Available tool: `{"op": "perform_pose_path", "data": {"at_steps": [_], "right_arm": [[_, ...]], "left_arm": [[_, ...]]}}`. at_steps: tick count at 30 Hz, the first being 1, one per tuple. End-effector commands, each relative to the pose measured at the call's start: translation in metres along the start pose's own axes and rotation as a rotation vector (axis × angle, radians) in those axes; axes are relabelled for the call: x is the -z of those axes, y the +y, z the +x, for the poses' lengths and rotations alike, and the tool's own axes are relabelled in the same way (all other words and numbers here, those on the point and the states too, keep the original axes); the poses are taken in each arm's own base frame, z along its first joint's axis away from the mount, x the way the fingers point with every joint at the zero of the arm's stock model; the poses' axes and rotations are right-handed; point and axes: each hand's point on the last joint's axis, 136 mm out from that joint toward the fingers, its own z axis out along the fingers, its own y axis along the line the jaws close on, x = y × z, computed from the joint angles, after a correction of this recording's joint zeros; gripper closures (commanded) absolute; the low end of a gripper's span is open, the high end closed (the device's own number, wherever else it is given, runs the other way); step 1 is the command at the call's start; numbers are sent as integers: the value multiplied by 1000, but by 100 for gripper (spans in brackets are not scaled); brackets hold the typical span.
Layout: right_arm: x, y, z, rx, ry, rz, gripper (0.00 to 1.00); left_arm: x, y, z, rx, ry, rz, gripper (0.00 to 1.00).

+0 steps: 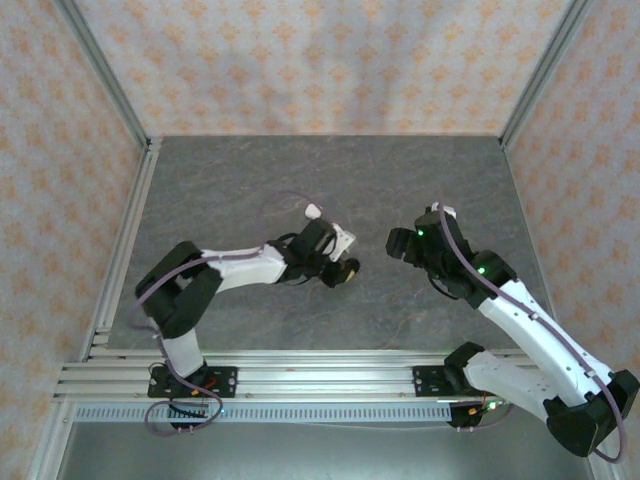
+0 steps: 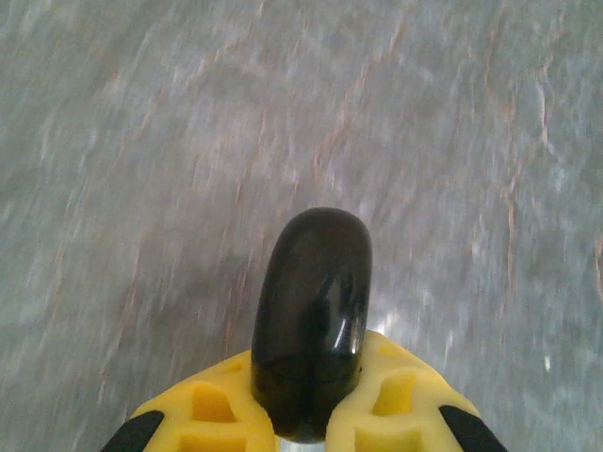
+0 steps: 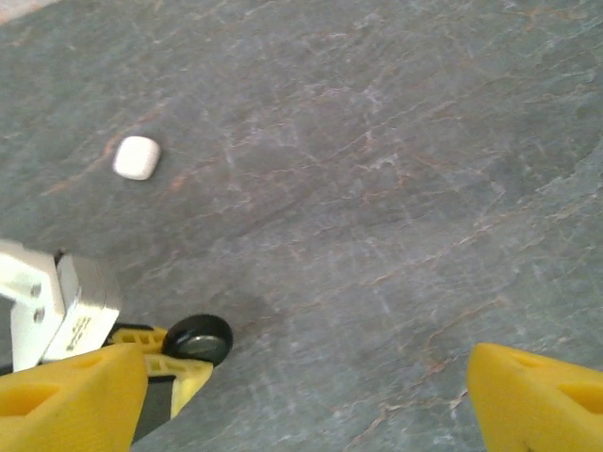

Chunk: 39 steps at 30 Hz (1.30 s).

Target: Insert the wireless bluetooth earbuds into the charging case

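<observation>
My left claw [image 1: 338, 270] is clamped on the black charging case [image 2: 311, 320], its yellow fingers [image 2: 212, 405] pressing both sides of the glossy shell near the middle of the table [image 1: 300, 165]. I cannot tell whether the case touches the surface. Just beyond that claw, toward the far edge, a small white rounded piece [image 3: 137, 157] lies on the table by itself; whether it is a bud or a case I cannot tell. Further right, my right claw [image 3: 306, 400] hangs near the middle with its fingers spread wide, holding nothing.
</observation>
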Motion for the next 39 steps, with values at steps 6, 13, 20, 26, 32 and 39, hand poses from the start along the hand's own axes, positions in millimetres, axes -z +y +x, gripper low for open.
{"op": "perform_pose_path", "data": {"at_steps": [6, 13, 20, 26, 32, 39], "right_arm": [[-25, -39, -3, -28, -96, 136, 4], [-37, -62, 3, -67, -90, 188, 2], [-34, -79, -12, -48, -153, 267, 1], [-27, -101, -45, -44, -268, 347, 1], [-34, -138, -65, -43, -382, 460, 1], [-59, -154, -63, 36, -461, 473, 1]], "left_arm": [[-48, 9, -31, 23, 95, -87, 86], [-48, 7, -59, -5, 82, -127, 64], [-20, 8, -89, -96, 49, -196, 42], [25, 20, -121, -147, -16, -275, 34], [106, 71, -144, -89, -164, -392, 7], [198, 158, -114, 46, -322, -595, 0]]}}
